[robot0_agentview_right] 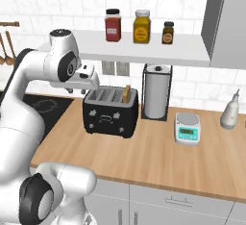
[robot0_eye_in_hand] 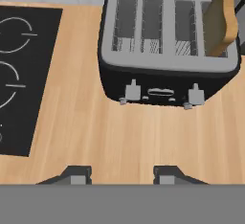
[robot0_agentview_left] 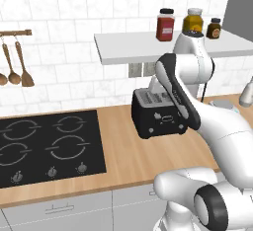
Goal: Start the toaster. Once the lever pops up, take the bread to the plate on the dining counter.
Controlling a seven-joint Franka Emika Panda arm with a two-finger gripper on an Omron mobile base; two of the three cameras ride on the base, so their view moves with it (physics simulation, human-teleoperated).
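The black four-slot toaster point(robot0_eye_in_hand: 167, 60) stands on the wood wall counter point(robot0_eye_in_hand: 119, 132), also in the base views point(robot0_agentview_left: 158, 119) point(robot0_agentview_right: 109, 116). The bread point(robot0_eye_in_hand: 220, 22) sticks up out of its rightmost slot point(robot0_agentview_right: 127, 93). Two small levers point(robot0_eye_in_hand: 133, 91) sit on the toaster's front face. My gripper point(robot0_eye_in_hand: 122, 176) hovers above the counter just in front of the toaster, open, with nothing between its fingers. From the right it hangs over the toaster's left front corner point(robot0_agentview_right: 85, 90). The plate and the dining counter are out of view.
A black hob point(robot0_agentview_left: 49, 146) lies left of the toaster. Right of it stand a paper-towel holder point(robot0_agentview_right: 157, 92), a kitchen scale point(robot0_agentview_right: 187, 129) and a bottle point(robot0_agentview_right: 230, 111). Jars point(robot0_agentview_right: 113, 25) sit on the shelf point(robot0_agentview_right: 144, 48) overhead. Wooden spoons point(robot0_agentview_left: 15, 67) hang on the wall.
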